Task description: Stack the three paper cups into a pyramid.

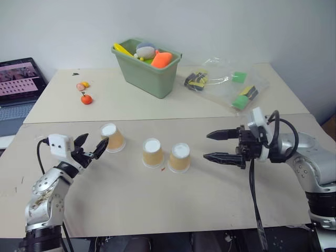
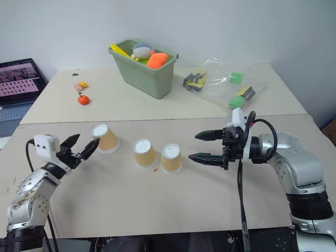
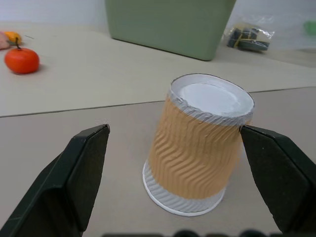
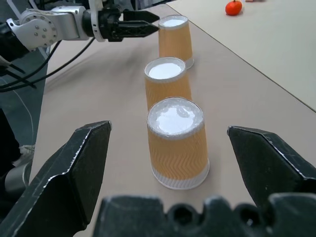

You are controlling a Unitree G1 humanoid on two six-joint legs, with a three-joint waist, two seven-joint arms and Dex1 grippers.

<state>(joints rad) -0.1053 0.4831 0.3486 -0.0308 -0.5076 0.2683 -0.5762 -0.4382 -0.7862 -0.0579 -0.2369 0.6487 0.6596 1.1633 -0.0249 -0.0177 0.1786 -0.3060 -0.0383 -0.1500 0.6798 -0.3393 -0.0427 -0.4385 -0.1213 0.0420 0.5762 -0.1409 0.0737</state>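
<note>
Three paper cups stand upside down in a row on the near table: the left cup [image 1: 112, 137], the middle cup [image 1: 153, 153] and the right cup [image 1: 179, 157], the last two close together. My left gripper [image 1: 97, 138] is open and level, its fingers [image 3: 74, 182] just short of the left cup [image 3: 200, 148], with one fingertip right at the cup's edge. My right gripper [image 1: 206, 146] is open and points left at the right cup [image 4: 177, 143], a short gap away. Past that cup the right wrist view lines up the middle cup [image 4: 167, 84], the left cup [image 4: 175, 39] and the left gripper [image 4: 148, 22].
A green bin [image 1: 157, 79] of toys stands on the far table. Small orange fruits [image 1: 86, 98] lie at its left, clear bags with green and black items [image 1: 239, 89] at its right. A laptop [image 1: 18, 79] sits off the left edge.
</note>
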